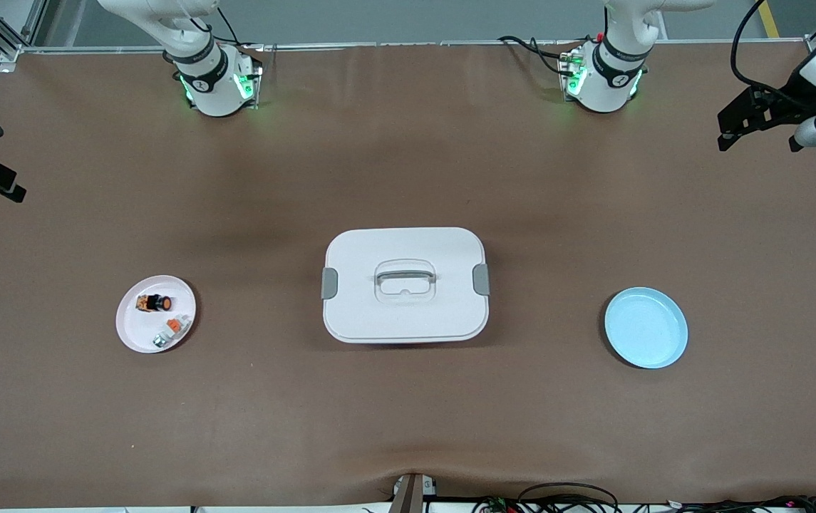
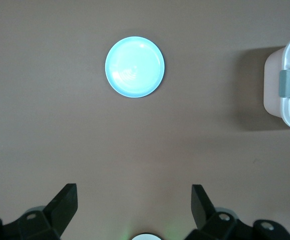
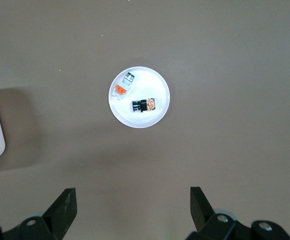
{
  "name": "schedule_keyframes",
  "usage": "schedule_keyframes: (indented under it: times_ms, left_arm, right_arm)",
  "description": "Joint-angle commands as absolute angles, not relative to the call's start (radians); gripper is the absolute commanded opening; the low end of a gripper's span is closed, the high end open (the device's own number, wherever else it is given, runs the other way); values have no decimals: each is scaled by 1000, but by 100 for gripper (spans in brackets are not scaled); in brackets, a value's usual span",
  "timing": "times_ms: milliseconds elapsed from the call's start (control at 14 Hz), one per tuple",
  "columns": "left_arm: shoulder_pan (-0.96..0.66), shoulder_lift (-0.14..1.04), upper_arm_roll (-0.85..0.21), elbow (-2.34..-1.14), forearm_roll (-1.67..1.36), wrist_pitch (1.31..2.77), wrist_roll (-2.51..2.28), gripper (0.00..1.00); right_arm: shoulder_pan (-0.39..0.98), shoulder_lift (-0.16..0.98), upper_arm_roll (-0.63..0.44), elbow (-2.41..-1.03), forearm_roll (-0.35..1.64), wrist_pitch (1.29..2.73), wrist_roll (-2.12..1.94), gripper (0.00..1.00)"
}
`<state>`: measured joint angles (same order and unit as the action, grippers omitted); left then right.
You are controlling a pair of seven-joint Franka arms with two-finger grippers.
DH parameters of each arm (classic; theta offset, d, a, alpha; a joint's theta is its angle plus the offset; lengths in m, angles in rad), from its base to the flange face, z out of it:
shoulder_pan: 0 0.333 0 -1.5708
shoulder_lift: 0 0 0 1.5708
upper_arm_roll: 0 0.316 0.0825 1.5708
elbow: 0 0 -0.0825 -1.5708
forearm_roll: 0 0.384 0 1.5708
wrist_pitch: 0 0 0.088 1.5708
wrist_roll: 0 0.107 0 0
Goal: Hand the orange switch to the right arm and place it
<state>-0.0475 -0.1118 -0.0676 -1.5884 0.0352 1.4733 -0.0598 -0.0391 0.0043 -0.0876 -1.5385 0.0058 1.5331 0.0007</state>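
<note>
The switch (image 1: 155,303) lies on its side on the white plate (image 1: 131,328), toward the right arm's end of the table; its round black end points toward the box (image 1: 405,285), and no gripper touches it; beside it on the same plate, nearer the front camera, lies a small white-and-grey piece (image 1: 170,330) with an orange patch, the two apart from each other as far as the front view lets me judge.

The box, white with grey clips at both short ends and a recessed handle in its lid, sits closed at the middle of the table, between the two plates; the blue plate (image 1: 646,328) rests toward the left arm's end, with nothing on it.

The right gripper (image 3: 129,207) hangs high over the bare table near the white plate, its fingers (image 3: 64,207) spread wide and holding nothing; its wrist view looks straight down on the plate and both small parts.

The left gripper (image 2: 132,205) hangs high over the table near the blue plate, its fingers (image 2: 67,205) likewise spread wide and empty; a corner of the box shows at the edge of its wrist view.

In the front view the bases and grippers of both arms show.
</note>
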Motion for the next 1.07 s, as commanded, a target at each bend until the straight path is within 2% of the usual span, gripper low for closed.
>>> schedule_keyframes:
  times_ms: [0,142,285,570,997]
  left_arm:
    - [-31,-110,-72,-1583,52,1470,-41,100]
    - [-29,-98,-74,-1563,52,1470,-45,100]
    - [-28,-81,-72,-1528,54,1468,-46,100]
    - [-11,-83,-74,-1523,52,1442,-41,100]
    - [-15,-83,-80,-1523,18,1442,-84,100]
  right_arm:
    - [-37,-2,-81,-1500,14,1452,29,100]
    - [-34,-2,-80,-1485,43,1408,28,100]
    - [-34,-20,-81,-1491,58,1434,11,100]
    - [-6,-25,-80,-1486,23,1476,18,100]
    - [-37,-35,-94,-1485,51,1460,3,100]
